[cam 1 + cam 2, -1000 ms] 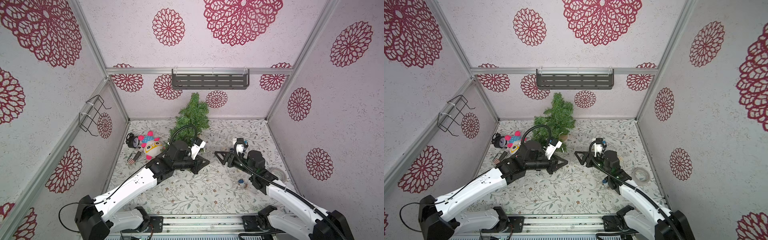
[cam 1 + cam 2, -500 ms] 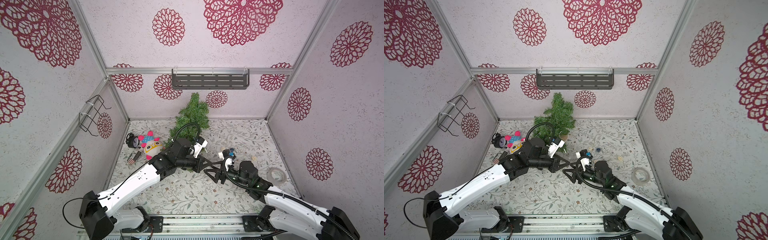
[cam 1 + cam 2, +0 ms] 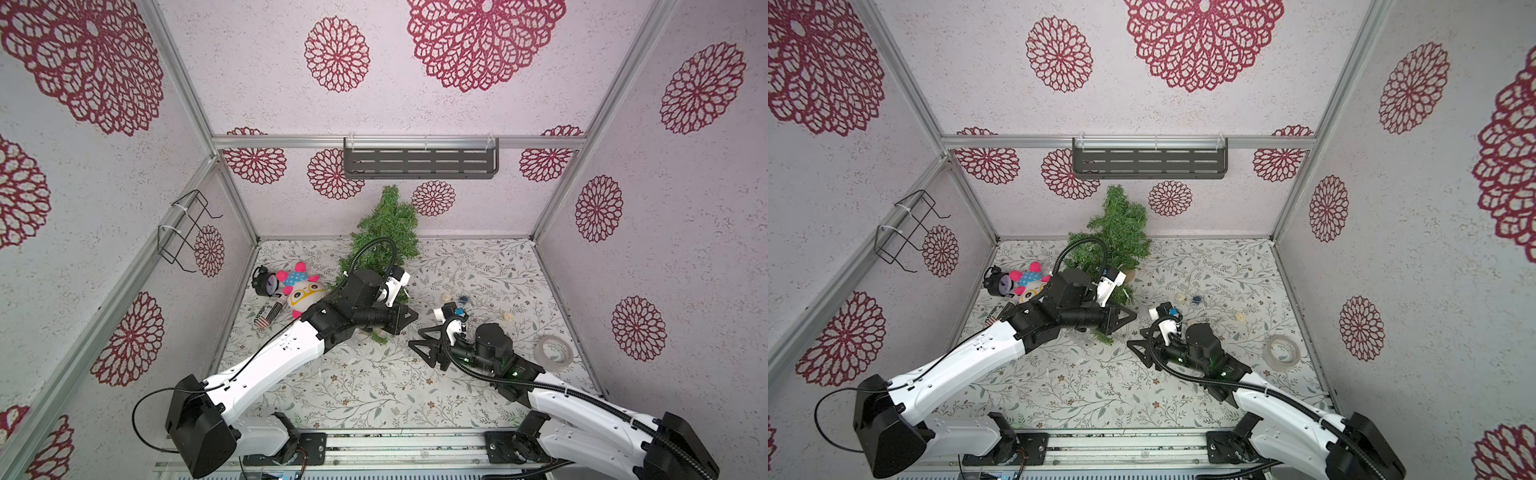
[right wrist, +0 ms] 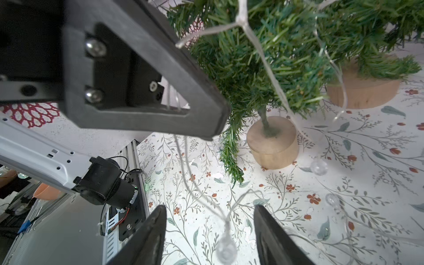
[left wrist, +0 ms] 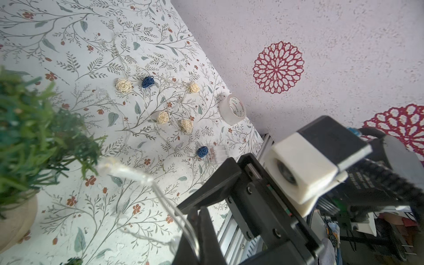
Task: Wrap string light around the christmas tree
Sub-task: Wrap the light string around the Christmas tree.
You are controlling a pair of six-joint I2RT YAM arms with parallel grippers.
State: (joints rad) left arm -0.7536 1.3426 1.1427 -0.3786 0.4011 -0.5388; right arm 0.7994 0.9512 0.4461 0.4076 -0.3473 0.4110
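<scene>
Passing the strand beside the tree: left pincer clamped, right pincer apart.

My left pincer (image 3: 413, 316) is pinched together on the string light (image 4: 261, 57), whose pale wire hangs from it in a slack loop. My right pincer (image 4: 210, 220) has its jaws apart, with the wire and a clear bulb between its fingertips (image 4: 152, 229) and nothing gripped. Further out, the wire drapes over the lower branches of the christmas tree (image 4: 252, 75), which stands between the pincers and the middle of the back edge of the worktop (image 3: 374, 395). The rest of the string, with its woven balls and battery box (image 5: 216, 154), lies loose toward the right edge near a tape roll (image 3: 555, 351). I judge the string light, limp and slippery, and the bulbs breakable. I'd pinch bare wire between bulbs and expect the box to drag.
</scene>
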